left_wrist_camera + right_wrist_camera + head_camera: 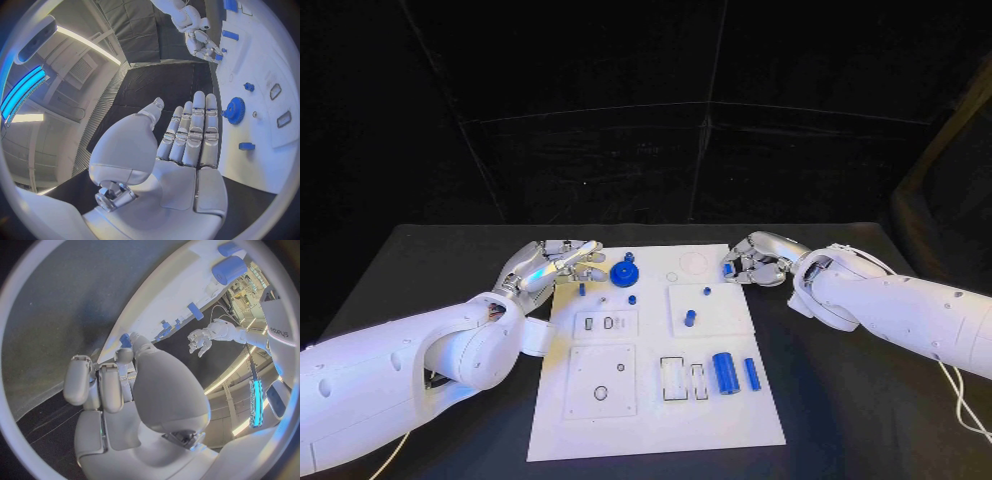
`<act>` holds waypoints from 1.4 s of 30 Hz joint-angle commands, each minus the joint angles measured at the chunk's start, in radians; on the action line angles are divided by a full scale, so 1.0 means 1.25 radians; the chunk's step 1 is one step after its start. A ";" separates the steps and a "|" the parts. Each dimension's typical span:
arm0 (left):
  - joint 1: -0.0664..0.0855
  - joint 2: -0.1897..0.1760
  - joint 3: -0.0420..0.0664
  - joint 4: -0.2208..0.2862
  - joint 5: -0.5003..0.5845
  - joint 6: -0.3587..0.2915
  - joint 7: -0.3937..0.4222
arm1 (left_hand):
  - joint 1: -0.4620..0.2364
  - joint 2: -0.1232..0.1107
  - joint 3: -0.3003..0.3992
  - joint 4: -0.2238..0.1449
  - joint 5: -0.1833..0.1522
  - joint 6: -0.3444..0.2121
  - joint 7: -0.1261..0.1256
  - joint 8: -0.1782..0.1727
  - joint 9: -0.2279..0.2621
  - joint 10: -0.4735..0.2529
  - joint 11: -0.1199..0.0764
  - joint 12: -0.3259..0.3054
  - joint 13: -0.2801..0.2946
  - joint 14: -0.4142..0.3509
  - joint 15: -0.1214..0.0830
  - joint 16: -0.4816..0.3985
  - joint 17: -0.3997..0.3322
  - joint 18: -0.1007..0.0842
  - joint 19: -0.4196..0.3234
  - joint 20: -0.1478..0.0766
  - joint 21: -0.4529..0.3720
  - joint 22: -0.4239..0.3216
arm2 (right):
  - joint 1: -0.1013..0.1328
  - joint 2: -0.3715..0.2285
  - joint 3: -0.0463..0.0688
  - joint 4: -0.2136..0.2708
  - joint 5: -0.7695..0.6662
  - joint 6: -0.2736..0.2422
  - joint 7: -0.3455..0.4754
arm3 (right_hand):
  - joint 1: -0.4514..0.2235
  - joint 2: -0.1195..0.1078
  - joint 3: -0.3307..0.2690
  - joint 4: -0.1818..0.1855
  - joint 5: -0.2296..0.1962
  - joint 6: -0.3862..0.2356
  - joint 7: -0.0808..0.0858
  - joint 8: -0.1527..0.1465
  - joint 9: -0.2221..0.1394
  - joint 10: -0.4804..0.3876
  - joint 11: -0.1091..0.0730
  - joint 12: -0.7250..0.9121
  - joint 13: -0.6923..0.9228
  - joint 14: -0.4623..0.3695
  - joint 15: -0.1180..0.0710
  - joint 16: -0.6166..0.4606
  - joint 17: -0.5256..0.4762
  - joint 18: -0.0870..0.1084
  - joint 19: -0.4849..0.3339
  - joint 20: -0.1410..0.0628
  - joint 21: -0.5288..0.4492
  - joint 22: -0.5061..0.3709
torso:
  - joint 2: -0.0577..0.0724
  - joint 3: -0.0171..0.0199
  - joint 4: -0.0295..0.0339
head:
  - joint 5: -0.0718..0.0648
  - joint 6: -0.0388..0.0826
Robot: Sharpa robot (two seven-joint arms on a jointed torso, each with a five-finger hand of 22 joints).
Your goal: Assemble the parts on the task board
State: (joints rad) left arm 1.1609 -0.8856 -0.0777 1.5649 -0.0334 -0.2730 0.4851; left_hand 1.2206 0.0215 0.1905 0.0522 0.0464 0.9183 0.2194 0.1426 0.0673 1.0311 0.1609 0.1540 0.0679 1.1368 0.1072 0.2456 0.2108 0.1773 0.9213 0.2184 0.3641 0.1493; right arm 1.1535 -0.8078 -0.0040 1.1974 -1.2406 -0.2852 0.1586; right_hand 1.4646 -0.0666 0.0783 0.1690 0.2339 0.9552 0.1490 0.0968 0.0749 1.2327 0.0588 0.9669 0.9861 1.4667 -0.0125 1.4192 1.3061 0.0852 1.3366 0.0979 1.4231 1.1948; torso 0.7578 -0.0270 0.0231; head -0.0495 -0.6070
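Observation:
The white task board (653,420) lies in the middle of the black table. A blue gear (625,272) stands near its far left corner, and the gear (235,110) sits just off my left fingertips. My left hand (560,262) hovers at that corner, palm flat, fingers (194,130) straight and holding nothing. My right hand (759,258) is at the board's far right edge, fingers curled, pinching a small blue part (730,268). That part (125,339) peeks out beside the thumb. A blue cylinder (724,372) and a blue bar (751,374) lie near the board's right side.
Small blue pegs (689,318) (633,298) stand on the board's middle, and one peg (246,146) is close to my left hand. Rectangular and round recesses (600,392) mark the board's near half. Black table (862,420) surrounds the board.

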 commanded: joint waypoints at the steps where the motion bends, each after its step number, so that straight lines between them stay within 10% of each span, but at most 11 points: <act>1: 0.001 0.000 0.000 0.001 -0.003 0.010 0.001 | 0.005 0.002 -0.002 -0.006 0.003 0.002 0.004 -0.004 -0.001 0.004 0.003 -0.004 -0.001 0.005 0.001 -0.007 0.002 0.004 0.007 0.001 -0.005 -0.002 | 0.001 0.001 0.000 -0.001 -0.002 0.006 0.001 | -0.001 0.009 0.005 -0.003 -0.005 0.008 0.001 0.003 0.001 0.005 0.000 0.004 0.002 0.040 -0.002 -0.003 0.001 -0.006 -0.001 0.000 -0.001 0.002 | 0.000 0.0004 0.0008 | -0.001 -0.001; 13: 0.001 -0.001 0.000 0.001 -0.003 0.011 0.000 | 0.005 0.003 -0.001 -0.007 0.003 0.002 0.004 -0.004 -0.001 0.005 0.003 -0.005 -0.001 0.005 0.001 -0.008 0.002 0.004 0.007 0.001 -0.005 -0.002 | 0.000 0.002 0.000 -0.003 -0.003 0.001 0.002 | -0.001 0.015 0.009 -0.004 -0.009 0.021 -0.002 0.009 0.002 0.010 -0.002 0.011 0.007 0.041 -0.003 -0.001 0.004 -0.007 0.002 -0.002 0.000 0.005 | 0.000 0.0009 -0.0007 | -0.002 -0.001; 27: 0.001 -0.004 0.000 0.002 -0.003 0.010 0.000 | 0.006 0.003 -0.001 -0.007 0.003 0.002 0.004 -0.004 -0.001 0.005 0.003 -0.005 -0.001 0.005 0.001 -0.008 0.002 0.005 0.007 0.001 -0.005 -0.003 | 0.000 0.001 0.001 0.006 0.000 -0.107 -0.004 | 0.034 0.076 0.077 -0.037 -0.087 0.119 -0.039 0.059 0.020 0.049 -0.032 0.058 0.053 0.046 -0.028 0.009 0.025 -0.012 0.020 -0.024 0.011 0.031 | -0.002 0.0008 -0.0004 | 0.000 -0.004; 42: 0.002 -0.014 0.000 0.012 0.001 0.003 -0.001 | 0.007 0.004 0.000 -0.009 0.003 0.003 0.004 -0.005 -0.001 0.005 0.002 -0.006 -0.001 0.005 0.001 -0.010 0.003 0.005 0.007 0.001 -0.006 -0.003 | 0.010 -0.019 0.003 0.204 -0.007 -0.126 -0.144 | 0.013 0.068 0.085 -0.039 -0.099 0.106 -0.035 0.051 0.017 0.049 -0.030 0.053 0.052 0.045 -0.027 0.007 0.022 -0.012 0.018 -0.025 0.010 0.029 | -0.011 -0.0064 0.0010 | 0.006 -0.005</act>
State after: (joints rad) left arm 1.1614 -0.9027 -0.0785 1.5762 -0.0333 -0.2728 0.4850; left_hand 1.2206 0.0215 0.1906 0.0468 0.0465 0.9183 0.2193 0.1431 0.0674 1.0311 0.1609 0.1501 0.0679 1.1368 0.1072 0.2399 0.2130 0.1774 0.9213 0.2184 0.3602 0.1469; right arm 1.1639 -0.8364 -0.0012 1.4323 -1.2362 -0.4188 0.0666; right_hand 1.4844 0.0143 0.1766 0.1187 0.1140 1.0599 0.1248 0.1458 0.0777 1.2936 0.0198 1.0396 1.0518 1.4649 -0.0430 1.4256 1.3078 0.0852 1.3635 0.0712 1.4348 1.2325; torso 0.7485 -0.0325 0.0243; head -0.0459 -0.6097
